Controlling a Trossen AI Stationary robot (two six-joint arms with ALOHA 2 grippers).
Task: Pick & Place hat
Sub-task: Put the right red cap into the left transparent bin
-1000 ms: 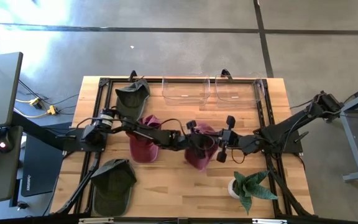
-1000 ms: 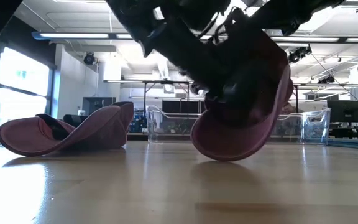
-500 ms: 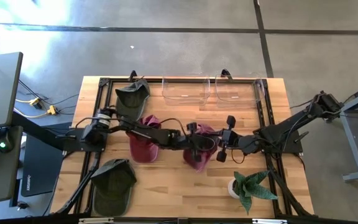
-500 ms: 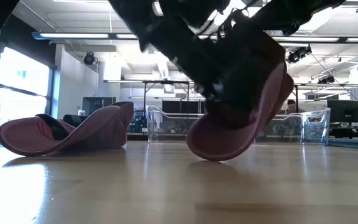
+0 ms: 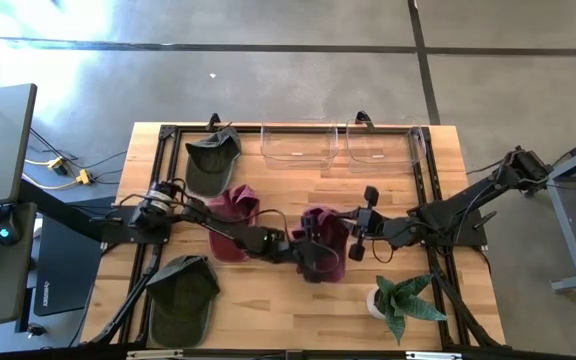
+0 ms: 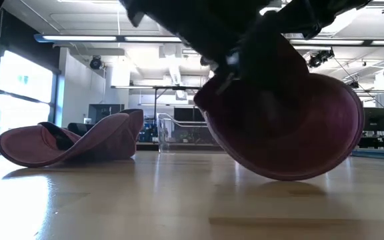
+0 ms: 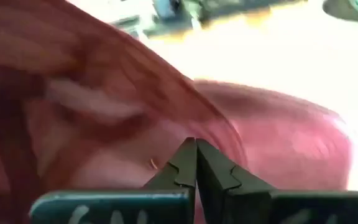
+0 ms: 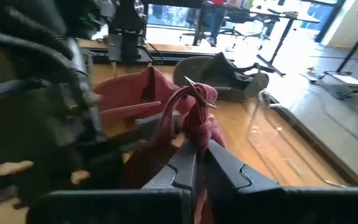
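A maroon hat [image 5: 326, 232] hangs at the table's middle between my two arms, and it looms large in the low view [image 6: 292, 133]. My left gripper [image 5: 306, 258] is shut against its near left side. My right gripper [image 5: 346, 238] is shut on its right side. A second maroon hat [image 5: 233, 215] lies on the table left of it, resting on its brim and crown [image 6: 72, 141]. One dark green hat [image 5: 213, 155] lies at the far left and another [image 5: 183, 295] at the near left. My left gripper is shut on nothing, its two fingertips against maroon cloth of the hat [image 7: 219, 134]; which part of the hat this is, I cannot tell. It reaches in from the table's left, slanting slightly down. The hat hangs off my right gripper's fingers. My right gripper pinches a bunched fold of the hat's cloth [image 8: 196, 121] between its two fingers, coming nearly level from the table's right. The cloth rises crumpled above the fingertips. The hat's rounded underside [image 6: 282, 175] hangs at the tabletop; whether it touches, I cannot tell.
Two clear bins [image 5: 298, 145] [image 5: 378, 145] stand along the far edge. A potted plant [image 5: 398, 300] stands at the near right. Bare wood lies along the near edge between the plant and the near green hat.
My left gripper has moved toward the table's near edge and rolled a little, staying shut on nothing. The held maroon hat has turned about with it: its near side has swung toward the near edge, while the side in my still right gripper stayed in place.
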